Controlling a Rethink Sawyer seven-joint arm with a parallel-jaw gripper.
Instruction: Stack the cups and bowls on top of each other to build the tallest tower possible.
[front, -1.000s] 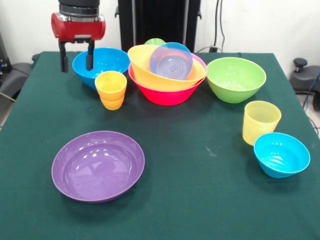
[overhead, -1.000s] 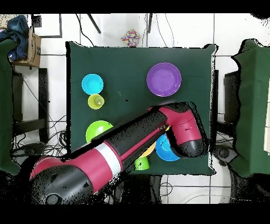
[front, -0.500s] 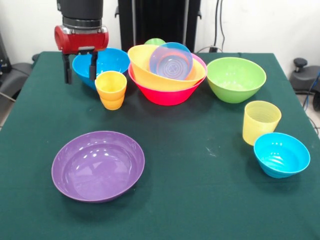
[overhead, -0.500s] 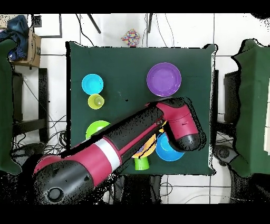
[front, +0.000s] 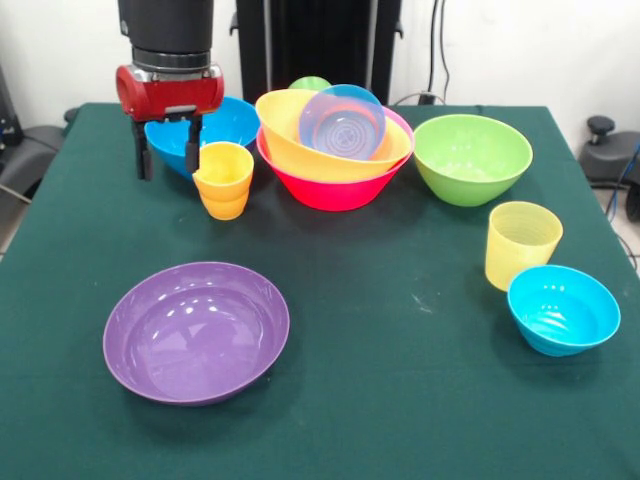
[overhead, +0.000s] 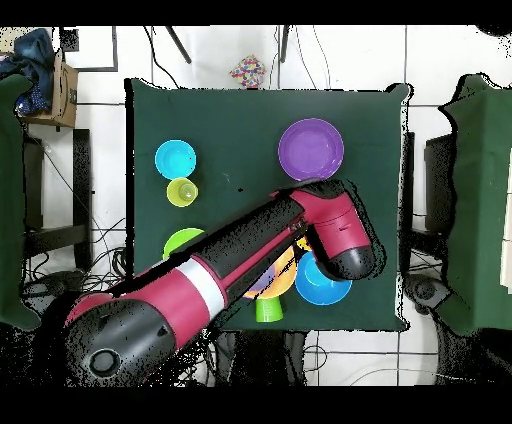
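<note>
The tower (front: 333, 145) at the back is a pink bowl holding an orange bowl and a tilted small blue bowl (front: 343, 121). A green cup (front: 309, 84) peeks out behind it. My gripper (front: 168, 158) hangs open just left of the yellow-orange cup (front: 223, 179), its right finger (front: 192, 156) at the cup's left rim. Behind the cup sits a medium blue bowl (front: 228, 120). The purple bowl (front: 196, 330) lies in front, a green bowl (front: 472, 158) at the right, then a pale yellow cup (front: 521, 243) and a small blue bowl (front: 562, 309). In the overhead view the arm (overhead: 240, 260) covers the gripper.
In the overhead view the purple bowl (overhead: 311, 150), small blue bowl (overhead: 175, 159) and pale yellow cup (overhead: 181, 192) lie beyond the arm. The green table (front: 400, 400) ends close behind the tower.
My gripper has come down and moved right, from beside the blue bowl to right against the yellow-orange cup's left side. The bowls and cups have not moved.
</note>
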